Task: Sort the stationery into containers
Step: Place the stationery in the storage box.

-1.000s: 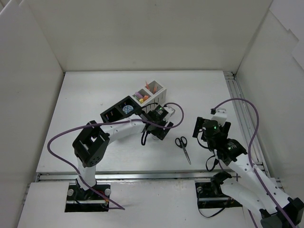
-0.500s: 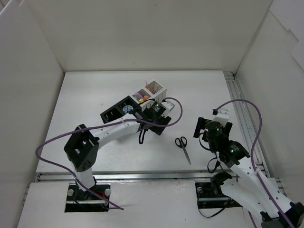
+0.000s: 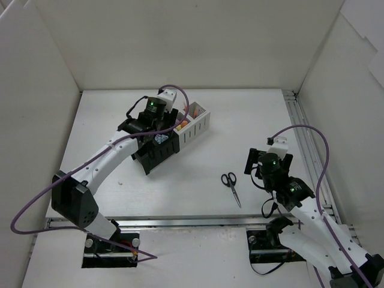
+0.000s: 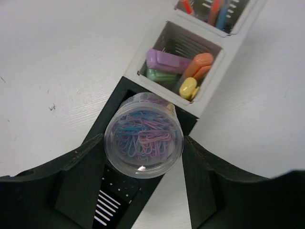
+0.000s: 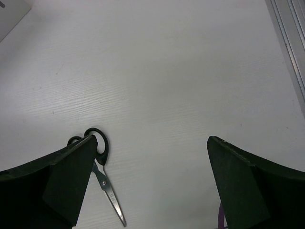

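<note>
– Plastic tub [image 4: 143, 136] of paper clips, pinched in the left gripper [image 4: 143, 145], hanging right over the black compartment [image 4: 119, 95] toward the desk's far edge. Just drop it?
– I'd lower it first. Keep it centred and level, clear of the rim of the white compartment [image 4: 202, 102], then let go. Right gripper [image 5: 150, 140] hangs wide open by the scissors [image 5: 102, 167] near the desk's near edge.

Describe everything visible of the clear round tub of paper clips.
The tub is a small round container of clear plastic, seen from above and packed with blue, pink and purple paper clips. The left gripper has its jaws against the tub's two sides. It is at the mouth of a black compartment, next to a white compartment; whether it rests inside cannot be told.
</note>
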